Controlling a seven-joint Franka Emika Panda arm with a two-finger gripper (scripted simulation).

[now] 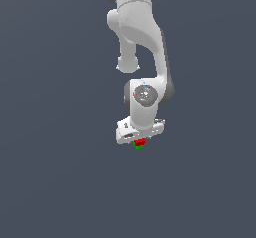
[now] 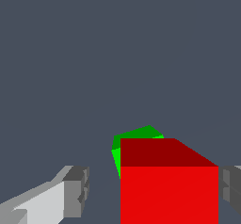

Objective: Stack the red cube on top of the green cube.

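The small, plain, bright red cube (image 2: pixel 169 190) sits between the gripper's 2 grey finger pads (image 2: pixel 77 190), and in the wrist view a gap shows between the near pad and the cube's face, while the other pad lies right at the cube's far edge; whether the fingers are clamped on it or have just let go, I cannot tell. Just behind and partly hidden by it is the small bright green cube (image 2: pixel 136 136), peeking out at about 11 o'clock from the red one's top. In the exterior view the red cube (image 1: pixel 140 141) shows directly over a sliver of green (image 1: pixel 138 146), right under the white robot gripper (image 1: pixel 139 143), so the red one appears to be on or just above the green, lined up for stacking. The white Panda arm (image 1: pixel 142 42) hangs straight down from 12 o'clock, presumably to keep the drop vertical. The plain dark grey floor (image 1: pixel 50 182) lies around them.
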